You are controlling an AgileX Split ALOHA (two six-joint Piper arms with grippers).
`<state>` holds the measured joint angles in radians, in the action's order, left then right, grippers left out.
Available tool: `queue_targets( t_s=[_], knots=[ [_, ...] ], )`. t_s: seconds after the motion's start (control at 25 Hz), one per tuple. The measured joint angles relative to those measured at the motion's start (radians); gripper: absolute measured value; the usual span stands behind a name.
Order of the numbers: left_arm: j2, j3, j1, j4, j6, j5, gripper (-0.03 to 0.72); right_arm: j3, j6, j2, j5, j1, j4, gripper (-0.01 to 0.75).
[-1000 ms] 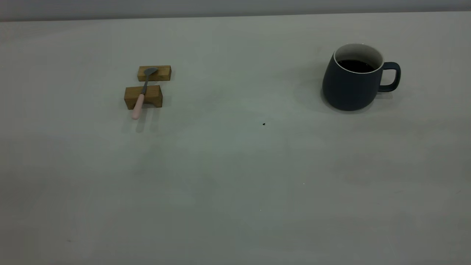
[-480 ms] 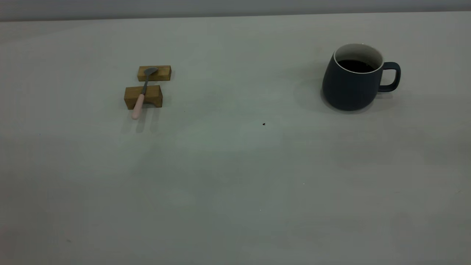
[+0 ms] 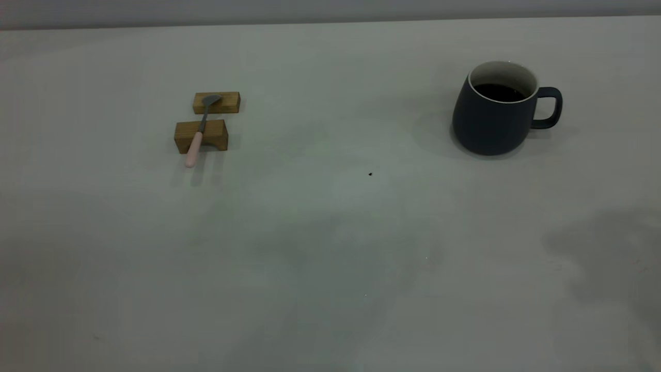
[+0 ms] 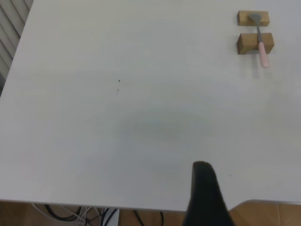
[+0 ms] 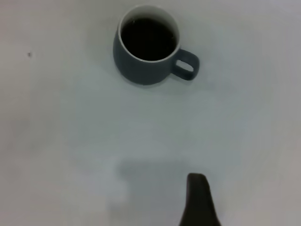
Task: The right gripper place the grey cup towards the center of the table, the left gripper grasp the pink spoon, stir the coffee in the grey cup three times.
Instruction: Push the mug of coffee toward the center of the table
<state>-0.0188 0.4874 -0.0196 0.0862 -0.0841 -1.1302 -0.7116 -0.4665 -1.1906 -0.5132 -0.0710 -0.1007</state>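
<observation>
Left gripper: only one black finger tip pokes into its own wrist view, over the near table edge; I cannot tell whether it is spread or closed, and it touches nothing.
Right gripper: likewise a single dark finger tip, hanging above bare table short of the cup; its opening cannot be judged, nothing in it.
Table: pale, matte, flat; a soft shadow lies at the near right, a tiny dark speck near the middle.
Spoon: far left, pink rounded handle, grey metal neck and bowl, lying across two tan wooden blocks, handle end jutting past the nearer one.
Cup: far right, well apart from the spoon, upright, rounded slate-grey matte body, white inside, loop handle pointing right.
Coffee: dark, flat, below the rim.
</observation>
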Motion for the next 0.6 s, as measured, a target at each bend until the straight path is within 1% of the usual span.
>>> queue_targets(
  t_s=[0.12, 0.32, 0.6],
  knots=[
    [0.000, 0.000, 0.000, 0.000, 0.000, 0.000, 0.575, -0.094, -0.125, -0.188, 0.017, 0.000, -0.031, 0.576],
    [0.000, 0.000, 0.000, 0.000, 0.000, 0.000, 0.575, -0.228, -0.345, -0.480, 0.092, 0.001, -0.115, 0.576],
    [0.000, 0.000, 0.000, 0.000, 0.000, 0.000, 0.575, -0.428, -0.702, -0.801, 0.111, 0.043, -0.143, 0.576]
  ],
)
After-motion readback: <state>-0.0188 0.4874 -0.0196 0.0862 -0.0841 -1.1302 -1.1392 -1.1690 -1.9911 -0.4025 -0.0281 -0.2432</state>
